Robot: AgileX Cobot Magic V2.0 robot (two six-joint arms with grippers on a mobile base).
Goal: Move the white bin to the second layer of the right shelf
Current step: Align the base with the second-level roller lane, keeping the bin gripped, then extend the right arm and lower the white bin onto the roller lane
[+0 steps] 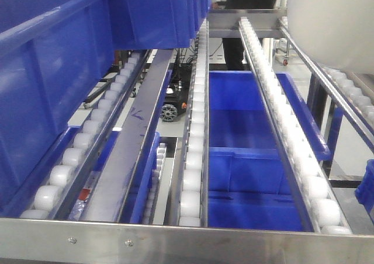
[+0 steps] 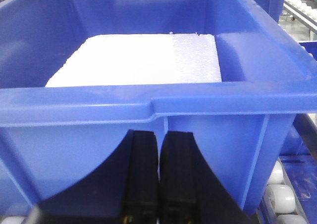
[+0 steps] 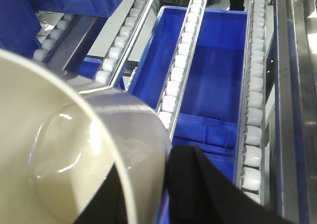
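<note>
Cream-white glossy plastic — white bin (image 3: 64,149) hangs at right gripper (image 3: 148,194), dark fingers (image 3: 198,184) astride its wall, one inside, one outside, clamped on rim. In front view bin (image 1: 333,24) sits high at upper right, above roller rails of right shelf second layer (image 1: 280,129); contact with rollers not clear. Blue crate (image 1: 245,153) on level beneath rails. Left gripper (image 2: 159,184) pressed closed, nothing between fingers, just before another blue crate (image 2: 148,105) holding white foam slab (image 2: 138,60). Flat steel front rail (image 1: 175,238) with screws nearest camera.
</note>
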